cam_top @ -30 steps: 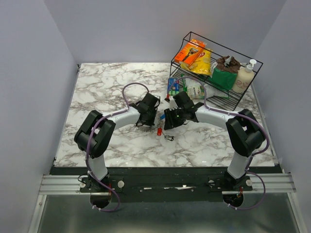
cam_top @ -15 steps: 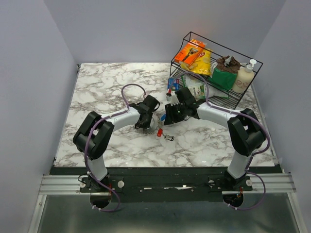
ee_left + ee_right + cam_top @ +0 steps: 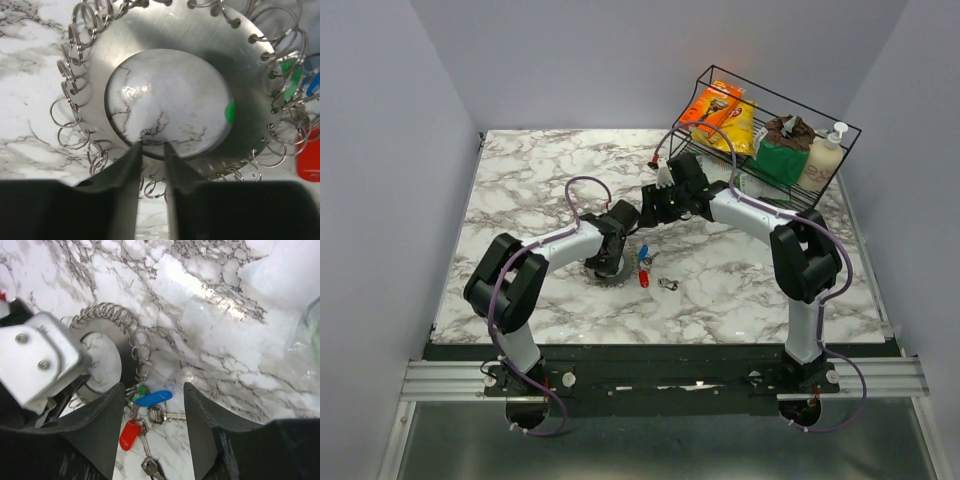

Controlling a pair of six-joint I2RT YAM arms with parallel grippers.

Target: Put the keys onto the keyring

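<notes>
The keyring (image 3: 190, 45) is a flat silver disc with a round hole and small split rings all round its rim, lying on the marble (image 3: 607, 266). My left gripper (image 3: 152, 147) hovers over its near rim, open by a narrow gap, its fingers (image 3: 131, 165) clamping nothing. The keys lie bunched beside the disc: a blue head (image 3: 152, 398), a red head (image 3: 129, 435), a green head (image 3: 143, 390) and a bare silver key (image 3: 170, 416). My right gripper (image 3: 154, 390) hangs open and empty, high above them (image 3: 655, 207).
A black wire rack (image 3: 798, 205) stands at the back right with orange packs (image 3: 712, 105), a yellow bag (image 3: 740, 128), a green pack (image 3: 782, 160) and a soap bottle (image 3: 823, 158). Grey walls close in three sides.
My right gripper rose and drew back toward the rack, opening wider. My left gripper's jaws parted from shut, and it slid slightly left over the disc. The keys now lie uncovered.
</notes>
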